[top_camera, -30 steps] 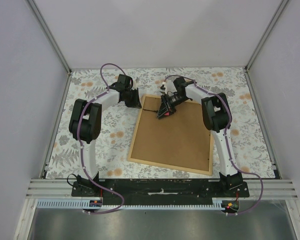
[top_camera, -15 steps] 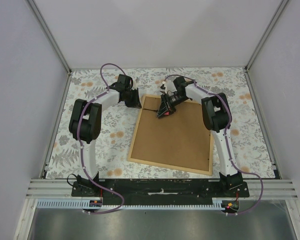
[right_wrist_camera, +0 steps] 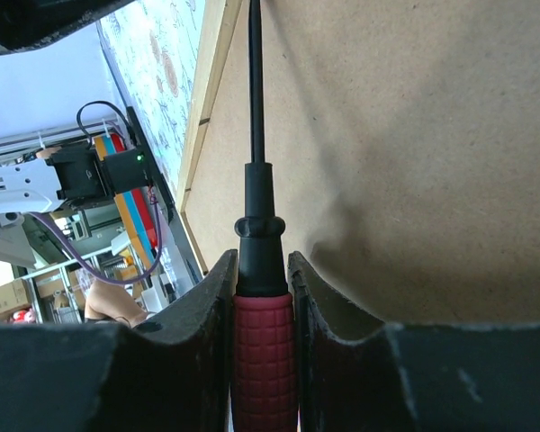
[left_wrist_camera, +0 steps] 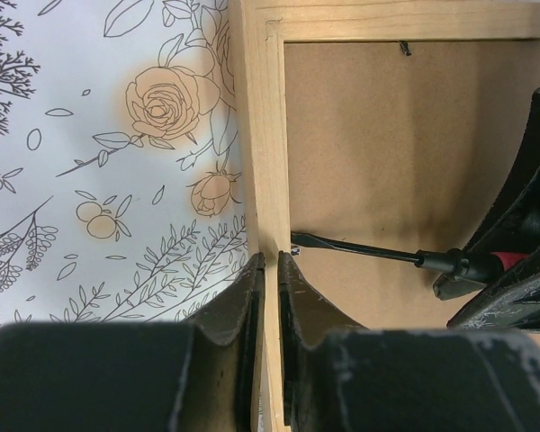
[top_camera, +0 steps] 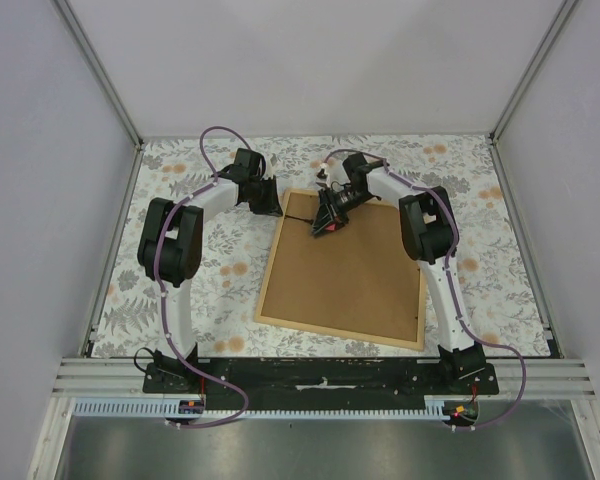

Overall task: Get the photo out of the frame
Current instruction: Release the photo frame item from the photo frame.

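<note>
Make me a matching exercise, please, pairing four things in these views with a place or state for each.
Things:
1. screwdriver
2. frame
3. left gripper
4. tablecloth

Places or states:
A. lying back side up, brown board showing
B. flower-printed, spread beneath the frame
C. clamped in the right gripper, tip at the frame's inner edge
D. fingers nearly together over the frame's wooden strip

Pairs: 1-C, 2-A, 3-D, 4-B
</note>
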You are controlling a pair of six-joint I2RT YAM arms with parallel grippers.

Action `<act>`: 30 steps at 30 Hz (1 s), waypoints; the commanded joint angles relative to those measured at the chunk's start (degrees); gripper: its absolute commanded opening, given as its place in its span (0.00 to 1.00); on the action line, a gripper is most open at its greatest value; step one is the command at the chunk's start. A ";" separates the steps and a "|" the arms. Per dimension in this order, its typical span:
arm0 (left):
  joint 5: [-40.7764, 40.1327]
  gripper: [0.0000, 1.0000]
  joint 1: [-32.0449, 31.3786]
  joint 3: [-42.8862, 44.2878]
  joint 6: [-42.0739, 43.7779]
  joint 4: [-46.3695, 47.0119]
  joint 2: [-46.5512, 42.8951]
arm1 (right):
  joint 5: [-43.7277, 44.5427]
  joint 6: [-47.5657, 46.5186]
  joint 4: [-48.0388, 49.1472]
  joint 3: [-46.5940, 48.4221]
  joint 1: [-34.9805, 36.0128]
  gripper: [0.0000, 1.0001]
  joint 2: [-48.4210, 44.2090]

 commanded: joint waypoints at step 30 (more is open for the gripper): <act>0.26 0.15 -0.32 0.04 0.28 1.57 0.40 | 1.51 -2.61 -2.17 -0.72 -0.29 0.00 -2.34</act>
